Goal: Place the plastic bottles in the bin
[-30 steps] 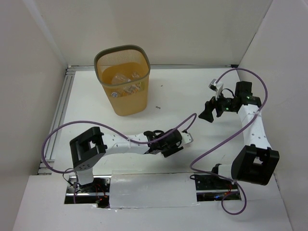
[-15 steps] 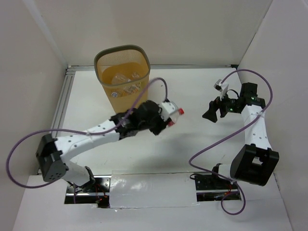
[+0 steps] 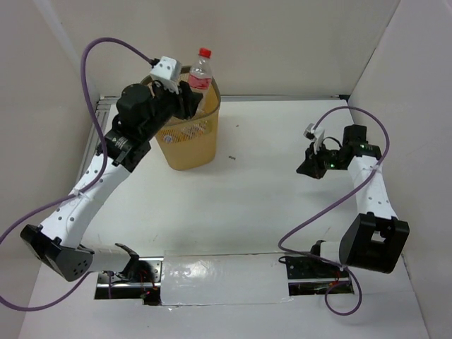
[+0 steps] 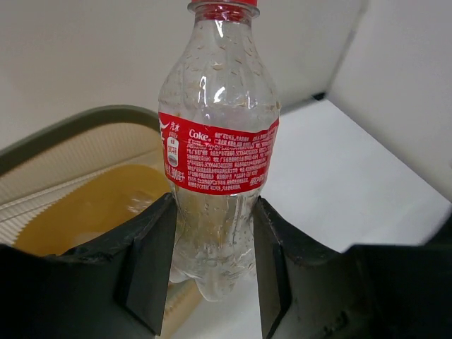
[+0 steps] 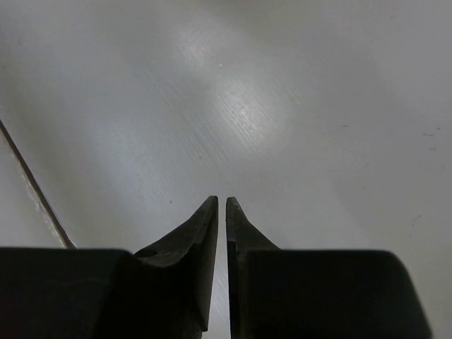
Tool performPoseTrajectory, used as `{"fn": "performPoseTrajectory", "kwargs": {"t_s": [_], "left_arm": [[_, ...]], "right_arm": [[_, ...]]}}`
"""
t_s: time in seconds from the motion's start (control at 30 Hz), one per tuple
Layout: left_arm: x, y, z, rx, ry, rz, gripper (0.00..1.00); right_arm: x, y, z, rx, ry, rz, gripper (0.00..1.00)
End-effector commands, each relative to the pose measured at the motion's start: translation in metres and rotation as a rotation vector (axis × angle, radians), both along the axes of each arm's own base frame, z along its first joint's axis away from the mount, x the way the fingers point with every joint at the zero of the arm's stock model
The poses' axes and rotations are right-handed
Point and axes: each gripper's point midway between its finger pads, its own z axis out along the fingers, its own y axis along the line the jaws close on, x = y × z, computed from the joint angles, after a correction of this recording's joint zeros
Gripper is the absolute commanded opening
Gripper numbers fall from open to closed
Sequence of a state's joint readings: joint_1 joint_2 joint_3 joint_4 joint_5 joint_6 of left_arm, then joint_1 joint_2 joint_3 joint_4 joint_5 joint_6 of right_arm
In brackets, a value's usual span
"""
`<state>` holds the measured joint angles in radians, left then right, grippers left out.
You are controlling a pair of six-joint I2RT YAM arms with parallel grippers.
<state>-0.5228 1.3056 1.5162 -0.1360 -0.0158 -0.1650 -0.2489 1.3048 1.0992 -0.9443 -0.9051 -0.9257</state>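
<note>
A tall orange-yellow mesh plastic bin [image 3: 191, 147] with a grey-tan rim is stood on the white desk [image 3: 268, 201] at its far left, close to the back wall. Pale shapes are seen through the mesh, too blurred to be identified. A clear plastic bottle with red label and red cap [image 4: 219, 155] is held upright above the bin's far right rim, clamped low on its body by the left gripper [image 4: 212, 212]. The right gripper [image 5: 220, 201] is closed on nothing, well apart near the right wall.
</note>
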Motion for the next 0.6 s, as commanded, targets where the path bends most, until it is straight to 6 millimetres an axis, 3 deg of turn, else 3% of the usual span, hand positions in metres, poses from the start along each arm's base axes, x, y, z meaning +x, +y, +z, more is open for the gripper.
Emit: {"fn": "performPoseTrajectory", "kwargs": {"t_s": [0.0,0.07,0.17,0.2,0.23,0.27,0.3,0.4,0.47,0.57], "left_arm": [[0.037,0.029,0.011,-0.067,-0.039,0.148,0.08],[0.061,0.05,-0.007,-0.044,0.0,0.244,0.11],[0.079,0.071,-0.025,-0.013,0.034,0.344,0.32],[0.086,0.072,-0.032,-0.008,0.042,0.363,0.47],[0.091,0.076,-0.037,-0.001,0.053,0.383,0.69],[0.093,0.077,-0.036,-0.002,0.051,0.392,0.85],[0.095,0.076,-0.044,0.01,0.071,0.393,1.0],[0.094,0.068,-0.034,-0.003,0.066,0.393,1.0],[0.084,0.065,-0.01,-0.001,0.013,0.39,1.0],[0.058,0.043,0.028,0.001,-0.067,0.326,1.0]], "right_arm": [[-0.01,0.015,0.003,-0.04,-0.027,0.047,0.17],[-0.011,0.018,0.002,-0.064,-0.043,0.04,0.21],[-0.01,0.022,0.003,-0.059,-0.043,0.024,0.35],[-0.01,0.022,0.005,-0.057,-0.045,0.019,0.42],[-0.011,0.022,0.005,-0.053,-0.039,0.013,0.49],[-0.011,0.021,0.005,-0.056,-0.031,0.003,0.65],[-0.011,0.021,0.005,-0.056,-0.031,0.003,0.75],[-0.009,0.02,0.007,-0.06,-0.029,-0.011,1.0],[-0.009,0.016,0.006,-0.06,-0.014,-0.037,1.0],[-0.005,0.01,0.008,-0.057,0.003,-0.112,1.0]]}}
